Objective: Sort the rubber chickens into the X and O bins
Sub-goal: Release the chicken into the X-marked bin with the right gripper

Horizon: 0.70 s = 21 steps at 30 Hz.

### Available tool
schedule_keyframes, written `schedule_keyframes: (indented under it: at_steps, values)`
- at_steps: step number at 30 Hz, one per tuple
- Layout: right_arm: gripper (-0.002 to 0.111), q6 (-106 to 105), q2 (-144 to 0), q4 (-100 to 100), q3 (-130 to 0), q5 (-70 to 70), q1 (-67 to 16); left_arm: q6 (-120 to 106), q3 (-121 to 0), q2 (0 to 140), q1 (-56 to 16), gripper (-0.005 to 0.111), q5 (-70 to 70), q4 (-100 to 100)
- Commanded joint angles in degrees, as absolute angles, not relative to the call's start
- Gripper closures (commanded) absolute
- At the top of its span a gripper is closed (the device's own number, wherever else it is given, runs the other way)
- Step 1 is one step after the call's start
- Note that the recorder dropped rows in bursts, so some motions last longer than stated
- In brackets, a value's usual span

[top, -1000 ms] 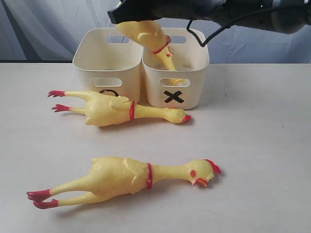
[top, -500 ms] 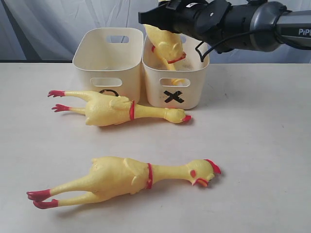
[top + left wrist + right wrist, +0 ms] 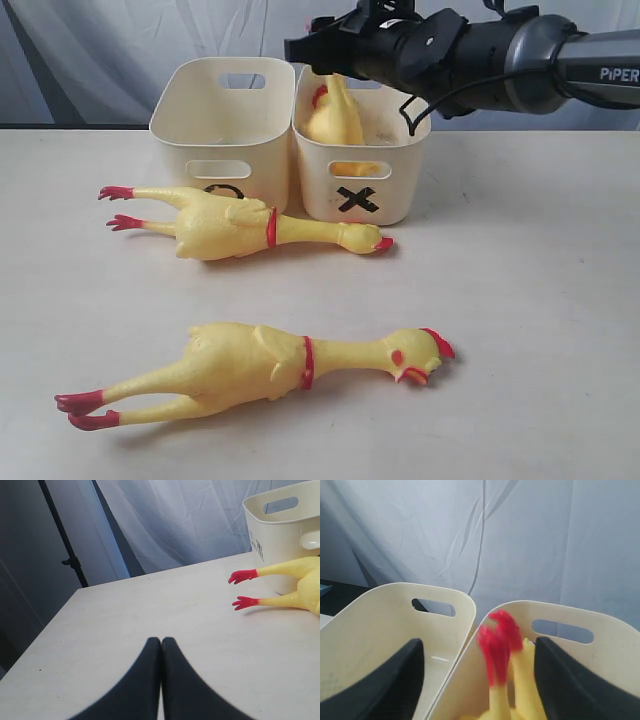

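The smaller rubber chicken (image 3: 335,118) stands in the X bin (image 3: 400,190), feet up. My right gripper (image 3: 315,45) hovers just above that bin. In the right wrist view its jaws (image 3: 479,641) stand wide apart, open, with the chicken's blurred red feet (image 3: 499,640) loose between them. The O bin (image 3: 215,140) sits left of the X bin. One larger chicken (image 3: 230,228) lies in front of both bins, partly covering the O mark. Another (image 3: 255,365) lies nearer the front. My left gripper (image 3: 161,640) is shut and empty over bare table, away from the chicken's feet (image 3: 245,575).
A blue-grey curtain (image 3: 100,50) hangs behind the bins. The right arm (image 3: 520,60) reaches in from the right above the table (image 3: 520,300). The table's left edge (image 3: 45,630) shows in the left wrist view, with a dark stand (image 3: 70,562) beyond it.
My right gripper carried the smaller chicken rightward over the X bin, then opened. The chicken has dropped into the bin. The other chickens and the left gripper have not moved.
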<state>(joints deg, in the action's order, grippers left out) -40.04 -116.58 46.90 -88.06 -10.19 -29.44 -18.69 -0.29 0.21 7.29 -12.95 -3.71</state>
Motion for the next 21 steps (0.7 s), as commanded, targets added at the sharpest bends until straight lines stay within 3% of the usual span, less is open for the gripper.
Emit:
schedule_keyframes:
  at_steps: [1, 9, 13, 18, 21]
  values:
    - [0.046, -40.37, -116.43, 47.17, -88.11, -10.02, -29.18, -18.46, 0.0, 0.0, 7.45, 0.107, -12.41, -3.74]
    - [0.049, -40.37, -114.29, 47.17, -88.11, -6.1, -29.18, -18.46, 0.0, 0.0, 7.45, 0.107, -12.41, -3.74]
    - [0.067, -40.65, -111.87, 46.02, -88.11, -3.69, -29.18, -18.46, 0.0, 0.0, 7.45, 0.107, -12.41, -3.74]
    - [0.106, -40.83, -108.12, 40.7, -88.11, 3.98, -28.64, -18.46, 0.0, 0.0, 7.45, 0.107, -12.41, -3.74]
    - [0.109, -40.83, -106.26, 38.29, -88.11, 11.25, -27.29, -18.46, 0.0, 0.0, 7.45, 0.107, -12.41, -3.74]
